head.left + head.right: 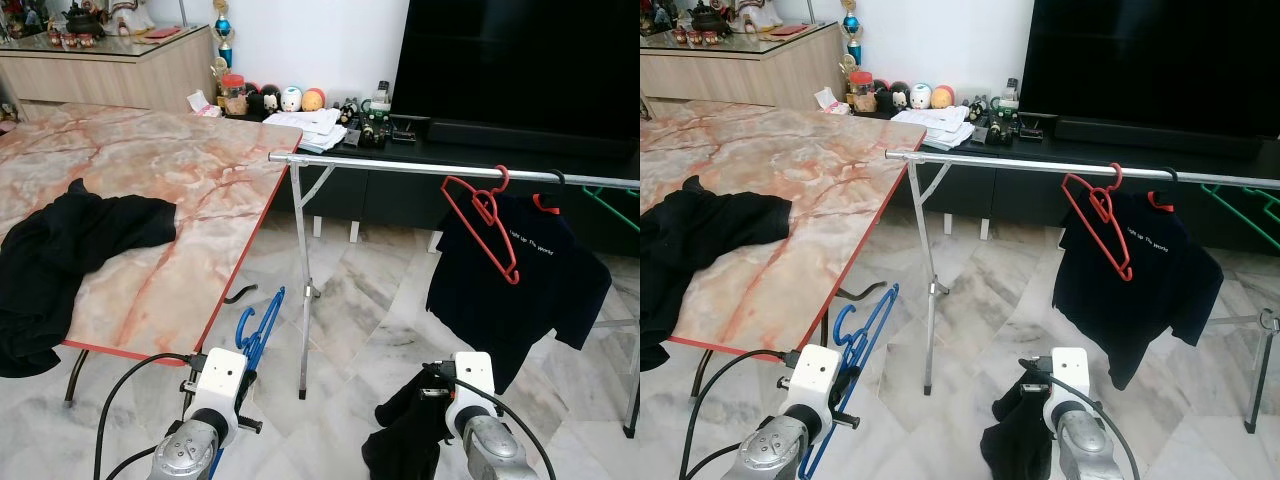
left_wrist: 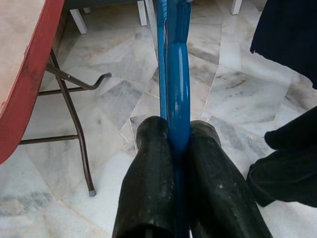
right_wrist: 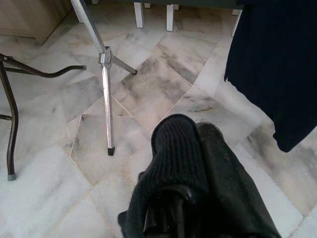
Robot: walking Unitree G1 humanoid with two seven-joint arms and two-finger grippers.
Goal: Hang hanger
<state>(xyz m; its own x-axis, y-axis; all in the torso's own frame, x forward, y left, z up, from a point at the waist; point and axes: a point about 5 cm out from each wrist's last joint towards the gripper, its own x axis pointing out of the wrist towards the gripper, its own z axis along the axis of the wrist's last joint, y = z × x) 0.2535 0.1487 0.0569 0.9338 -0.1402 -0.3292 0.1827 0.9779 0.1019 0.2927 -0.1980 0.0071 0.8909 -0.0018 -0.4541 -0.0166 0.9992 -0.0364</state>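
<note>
Blue hanger (image 2: 174, 84) clamped between fingers of left gripper (image 2: 174, 148), low beside desk's (image 1: 160, 200) near right corner. Dark garment (image 3: 178, 168) pinched in right gripper (image 3: 190, 148). Head views add rail (image 1: 400, 167), red hanger (image 1: 483, 222), hung T-shirt (image 1: 520, 290).

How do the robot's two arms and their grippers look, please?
Both arms are silver metal with a white box-shaped block at the wrist and black cables looping off. Left gripper and right gripper each have two long, rounded black fingers with a slightly rough surface.
</note>
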